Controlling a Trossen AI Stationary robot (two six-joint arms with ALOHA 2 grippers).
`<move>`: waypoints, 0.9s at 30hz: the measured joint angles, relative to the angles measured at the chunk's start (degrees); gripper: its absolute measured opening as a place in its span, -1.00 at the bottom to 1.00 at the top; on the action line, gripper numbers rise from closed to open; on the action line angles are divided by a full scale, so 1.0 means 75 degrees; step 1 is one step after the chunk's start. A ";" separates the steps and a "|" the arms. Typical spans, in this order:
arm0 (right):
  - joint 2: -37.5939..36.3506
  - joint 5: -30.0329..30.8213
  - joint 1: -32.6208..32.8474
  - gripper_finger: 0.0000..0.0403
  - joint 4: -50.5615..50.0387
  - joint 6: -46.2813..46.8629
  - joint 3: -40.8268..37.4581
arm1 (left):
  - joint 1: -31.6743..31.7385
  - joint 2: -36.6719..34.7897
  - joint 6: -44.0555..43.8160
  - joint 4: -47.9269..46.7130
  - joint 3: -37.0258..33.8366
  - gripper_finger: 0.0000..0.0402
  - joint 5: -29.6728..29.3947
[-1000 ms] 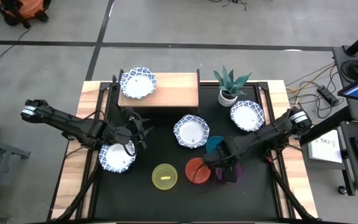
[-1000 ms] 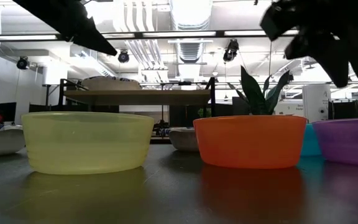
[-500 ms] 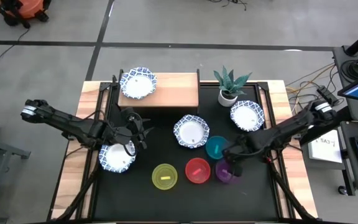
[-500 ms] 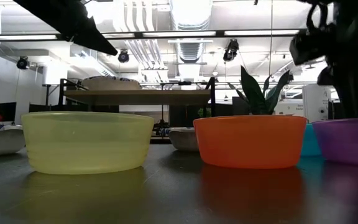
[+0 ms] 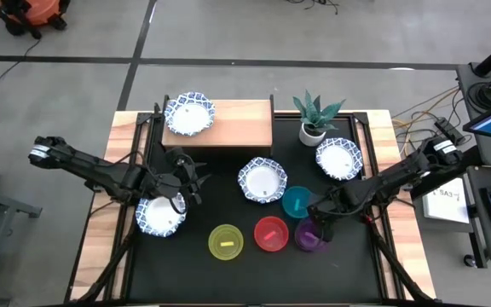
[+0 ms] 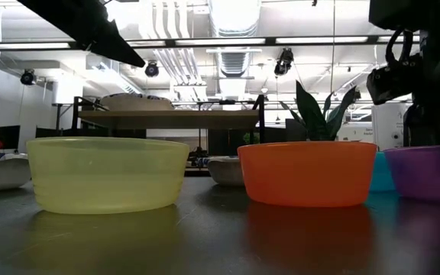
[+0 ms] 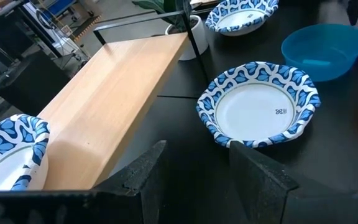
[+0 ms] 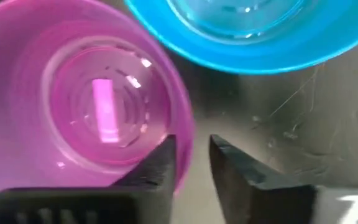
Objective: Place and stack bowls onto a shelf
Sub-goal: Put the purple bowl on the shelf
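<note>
I am holding my left gripper (image 5: 180, 182) open and idle just above the patterned bowl (image 5: 160, 215) at the table's left, fingers spread, gripping nothing. Behind it, the shelf (image 5: 237, 124) is carrying one patterned bowl (image 5: 189, 114) at its left end, leaving room for more. Moving right, the yellow bowl (image 5: 226, 241), red bowl (image 5: 270, 234) and teal bowl (image 5: 297, 202) are sitting loose on the black tabletop (image 5: 228, 196). I am lowering my right gripper (image 8: 191, 165) over the purple bowl (image 8: 86, 99), one finger inside its rim and one outside, jaws not yet closed, so I can pinch the wall and lift it.
</note>
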 joint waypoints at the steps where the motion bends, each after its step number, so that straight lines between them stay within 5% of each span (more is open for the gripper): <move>1: -0.0011 -0.0106 0.0000 -0.70 0.0001 -0.0003 0.0026 | 0.0000 0.0000 0.0000 0.0005 0.0000 -0.22 0.0000; 4: -0.0034 -0.0385 0.0000 -0.91 -0.0008 -0.0038 0.0137 | 0.0000 0.0000 0.0003 0.0062 0.0000 -0.22 -0.0003; 17: -0.0314 -0.0877 -0.0225 -0.96 -0.1547 -0.0269 0.2301 | 0.0000 0.0000 0.0238 0.0372 0.0000 -0.22 -0.0335; 27: 0.0657 0.0138 -0.1992 -0.96 -0.1668 -0.1591 0.5303 | -0.0014 -0.0221 0.0542 0.0793 0.0000 -0.22 -0.1387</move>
